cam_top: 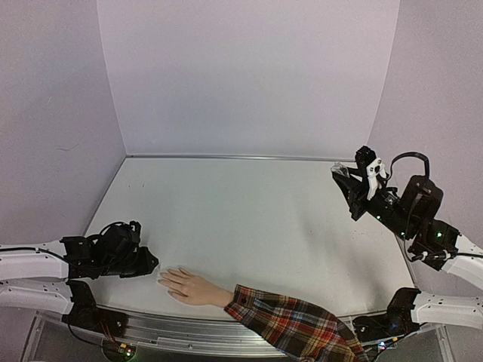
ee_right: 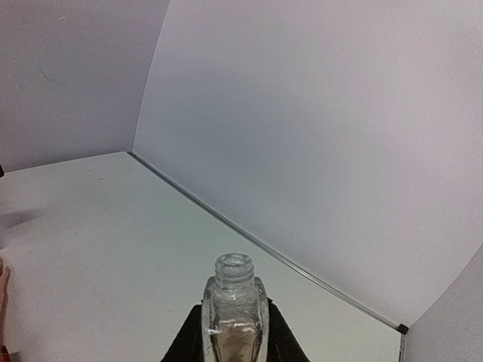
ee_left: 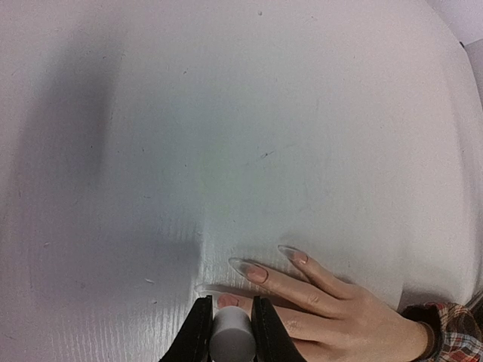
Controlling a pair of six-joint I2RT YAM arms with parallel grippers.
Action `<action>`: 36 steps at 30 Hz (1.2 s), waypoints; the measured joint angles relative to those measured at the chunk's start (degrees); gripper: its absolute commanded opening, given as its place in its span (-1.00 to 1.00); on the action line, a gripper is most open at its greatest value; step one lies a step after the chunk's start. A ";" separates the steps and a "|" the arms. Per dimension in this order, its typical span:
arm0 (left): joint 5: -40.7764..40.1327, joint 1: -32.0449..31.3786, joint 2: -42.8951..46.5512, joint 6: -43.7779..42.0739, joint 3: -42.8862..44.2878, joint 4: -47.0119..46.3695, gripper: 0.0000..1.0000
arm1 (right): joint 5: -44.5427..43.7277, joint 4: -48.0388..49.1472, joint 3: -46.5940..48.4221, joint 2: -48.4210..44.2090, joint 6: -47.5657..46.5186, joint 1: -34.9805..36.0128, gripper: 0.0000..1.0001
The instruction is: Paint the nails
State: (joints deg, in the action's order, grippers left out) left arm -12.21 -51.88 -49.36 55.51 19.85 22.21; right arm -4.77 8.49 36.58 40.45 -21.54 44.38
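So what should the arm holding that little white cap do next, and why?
The left gripper is shut on the white cylindrical cap, right at one pinkish nail of the beige mannequin hand; the brush is hidden. The right gripper holds the open clear glass bottle well away. So probably a short, gentle stroke along that nail.
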 measured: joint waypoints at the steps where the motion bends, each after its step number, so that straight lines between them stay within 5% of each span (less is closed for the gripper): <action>1: -0.02 0.00 0.03 0.00 -0.03 -0.16 -1.00 | 0.05 0.00 0.00 0.01 0.00 0.00 -1.00; 36: -0.02 0.00 -1.69 0.00 -0.61 -2.37 -1.00 | 1.19 0.90 -1.11 0.24 0.58 -0.11 -1.00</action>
State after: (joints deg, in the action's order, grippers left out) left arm -12.23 -51.88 -51.05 55.51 19.25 19.84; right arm -3.57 9.39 35.46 40.69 -20.96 44.27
